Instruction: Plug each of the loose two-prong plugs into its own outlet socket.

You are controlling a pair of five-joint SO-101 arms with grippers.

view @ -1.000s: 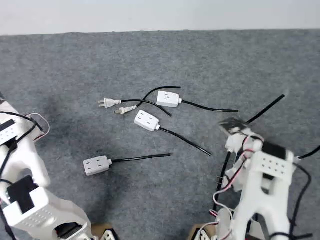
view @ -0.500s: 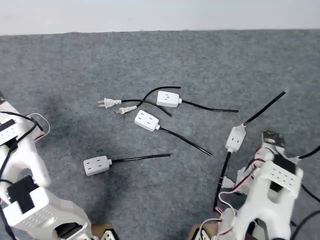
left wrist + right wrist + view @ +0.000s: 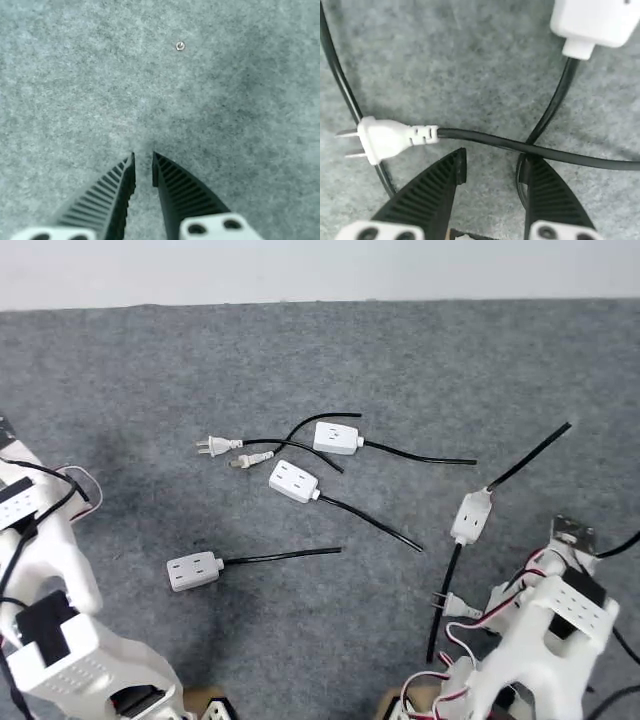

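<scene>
Several white outlet sockets with black cords lie on the grey carpet: one point(image 3: 337, 437) at the centre back, one point(image 3: 294, 481) just in front of it, one point(image 3: 194, 570) to the front left and one point(image 3: 472, 515) on the right. Two loose plugs point(image 3: 210, 446) point(image 3: 240, 460) lie left of the back socket. A third white two-prong plug point(image 3: 447, 604) point(image 3: 385, 139) lies in front of the right socket point(image 3: 592, 20). My right gripper point(image 3: 496, 157) hangs open just above this plug's black cord point(image 3: 485, 141), holding nothing. My left gripper point(image 3: 143, 157) is shut and empty over bare carpet.
The right arm point(image 3: 550, 625) stands at the front right and the left arm point(image 3: 50, 630) at the front left. A black cord point(image 3: 530, 455) runs back from the right socket. A small round metal bit point(image 3: 180, 46) lies on the carpet.
The right arm has drawn back toward the front right, uncovering the right socket that it was over a second ago. The left arm and the other sockets and plugs have stayed put.
</scene>
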